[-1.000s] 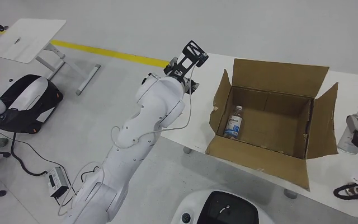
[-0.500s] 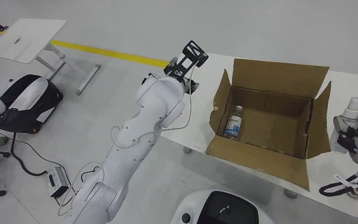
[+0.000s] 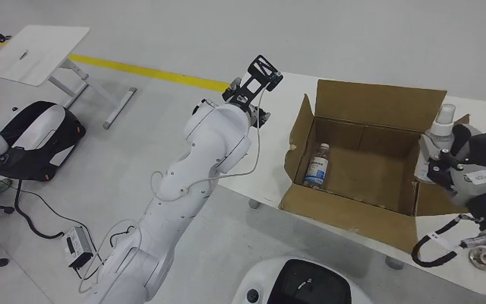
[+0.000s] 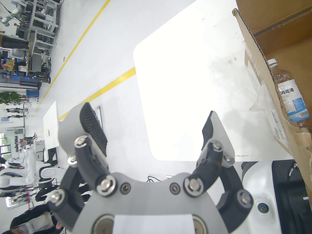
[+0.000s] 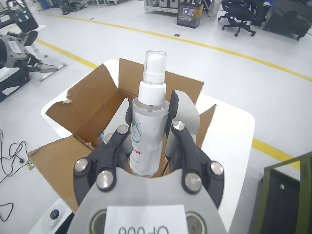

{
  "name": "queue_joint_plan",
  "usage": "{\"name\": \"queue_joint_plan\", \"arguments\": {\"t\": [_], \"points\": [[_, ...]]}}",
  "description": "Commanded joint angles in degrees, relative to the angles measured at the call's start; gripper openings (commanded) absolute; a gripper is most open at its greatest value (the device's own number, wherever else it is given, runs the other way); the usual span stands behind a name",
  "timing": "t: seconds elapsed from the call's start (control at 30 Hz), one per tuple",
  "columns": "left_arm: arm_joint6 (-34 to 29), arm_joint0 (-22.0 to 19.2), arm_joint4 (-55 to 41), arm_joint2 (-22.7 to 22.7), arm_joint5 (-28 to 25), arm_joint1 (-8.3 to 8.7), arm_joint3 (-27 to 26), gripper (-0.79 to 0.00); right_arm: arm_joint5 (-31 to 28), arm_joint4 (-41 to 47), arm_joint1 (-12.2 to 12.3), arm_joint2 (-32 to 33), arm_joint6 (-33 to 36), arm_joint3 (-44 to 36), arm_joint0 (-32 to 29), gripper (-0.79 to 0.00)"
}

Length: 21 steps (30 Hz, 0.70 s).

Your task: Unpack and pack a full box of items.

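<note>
Currently, the cardboard box (image 3: 377, 97) stands open on the white surface (image 3: 282, 97), with all four flaps folded outward.

1. Contents: one disinfectant bottle (image 3: 317, 166) lies on the box floor against the 9 o'clock wall. Its white cap points toward 12 o'clock. The left wrist view shows this bottle (image 4: 290, 99) past the torn edge of the box wall (image 4: 268, 5).

2. Right jaws: clenched on the spray bottle (image 5: 148, 132). The two pads (image 5: 173, 108) press on opposite sides of the clear body, below the white pump collar. A transparent cap covers the pump head. In the top view the spray bottle (image 3: 438, 131) sits at the 3 o'clock wall of the box, over the flap on that side, with its cap toward 12 o'clock. The right wrist view places the open box (image 5: 95, 103) beyond and beneath the bottle.

3. Left jaws: released, with nothing between the ribbed pads (image 4: 93, 127). They hang over the bare surface (image 4: 190, 86) at 9 o'clock of the box, apart from it. The left arm (image 3: 220, 144) runs toward 7 o'clock from that point.

4. Surroundings: a yellow floor line (image 3: 144, 70) runs at 10 o'clock of the surface.
</note>
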Motion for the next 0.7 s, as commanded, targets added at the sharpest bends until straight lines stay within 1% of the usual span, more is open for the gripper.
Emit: {"name": "queue_joint_plan", "arguments": {"t": [0.0, 0.07, 0.13, 0.2, 0.37, 0.57, 0.67], "points": [[0.00, 0.00, 0.00, 0.00, 0.00, 0.00, 0.00, 0.000, 1.32, -2.67, -0.28, -3.14, 0.29, 0.00, 0.70, -0.785], [0.00, 0.00, 0.00, 0.00, 0.00, 0.00, 0.00, 0.000, 3.11, -6.50, -0.53, -5.77, 1.07, 0.74, 0.76, -0.785], [0.00, 0.00, 0.00, 0.00, 0.00, 0.00, 0.00, 0.000, 4.50, -11.96, -0.81, -8.54, 1.65, 4.39, 1.40, -0.785], [0.00, 0.00, 0.00, 0.00, 0.00, 0.00, 0.00, 0.000, 6.61, -15.00, -1.34, -11.29, 1.55, 9.12, 2.50, -0.785], [0.00, 0.00, 0.00, 0.00, 0.00, 0.00, 0.00, 0.000, 8.11, -21.98, -2.86, -17.78, 3.17, 20.24, 7.20, -0.785], [0.00, 0.00, 0.00, 0.00, 0.00, 0.00, 0.00, 0.000, 10.13, -18.88, -5.24, -22.40, 3.89, 31.32, 11.78, -0.785], [0.00, 0.00, 0.00, 0.00, 0.00, 0.00, 0.00, 0.000, 11.02, -18.04, -6.31, -24.03, 5.53, 34.86, 13.90, -0.785]]}}
